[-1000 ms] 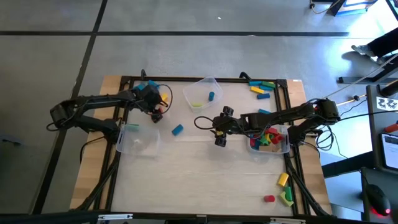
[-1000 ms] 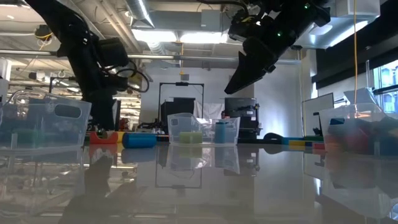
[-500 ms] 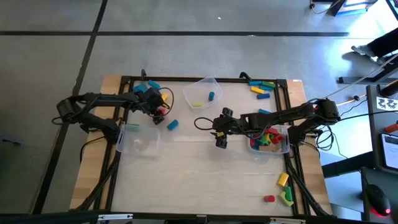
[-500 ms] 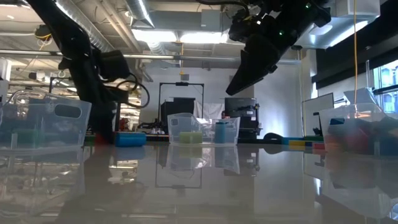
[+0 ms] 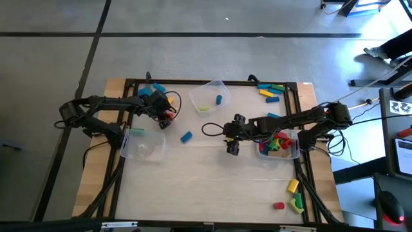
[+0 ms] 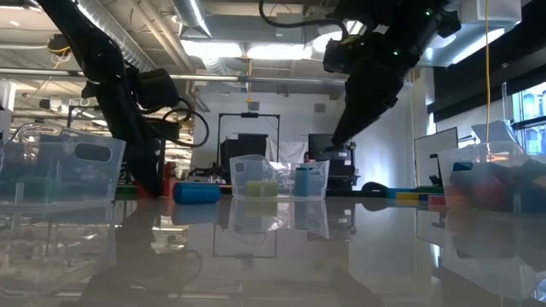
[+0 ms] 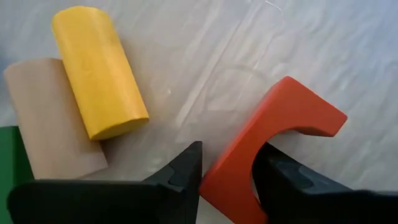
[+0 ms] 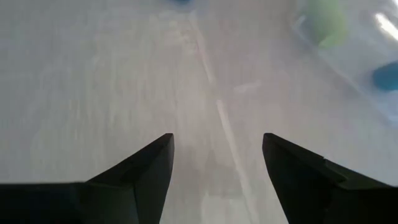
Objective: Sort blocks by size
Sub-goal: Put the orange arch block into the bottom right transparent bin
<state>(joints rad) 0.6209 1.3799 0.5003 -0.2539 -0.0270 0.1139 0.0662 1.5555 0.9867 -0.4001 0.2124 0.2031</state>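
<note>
Closest under the left pincer [image 7: 227,171], its two dark fingers straddle one leg of a red arch-shaped block [image 7: 273,146] lying on the desk [image 7: 348,56]. They look pressed against that leg, so I'd call it clamped on the red piece, though only at one end. That is my worry: with the grip so far from the block's middle, the arch could swivel or slip out once lifted, and drop back among its neighbours.

Just beside it lie a yellow cylinder [image 7: 96,78] and a pale tan cylinder [image 7: 53,134], touching each other, with a green piece [image 7: 11,162] at the edge. A sideways nudge on the way up could roll the yellow one off.

From above, the left pincer [image 5: 166,117] sits near the desk's far left corner. A blue cylinder [image 5: 186,136] lies loose a little way off, between it and the right pincer. It is round and free, so any brush from the arm would send it rolling.

Further over, the right pincer [image 5: 233,143] hangs above the middle of the desk with its fingers apart and nothing between them, beside a bin of mixed coloured blocks [image 5: 279,143]. Its cable loops low; I'd watch that it doesn't snag.

At the back stands another clear bin [image 5: 211,96] with a blue and a yellowish-green piece inside. More blocks lie scattered at the far right [image 5: 270,90] and near right [image 5: 293,193] corners, still unsorted.
</note>
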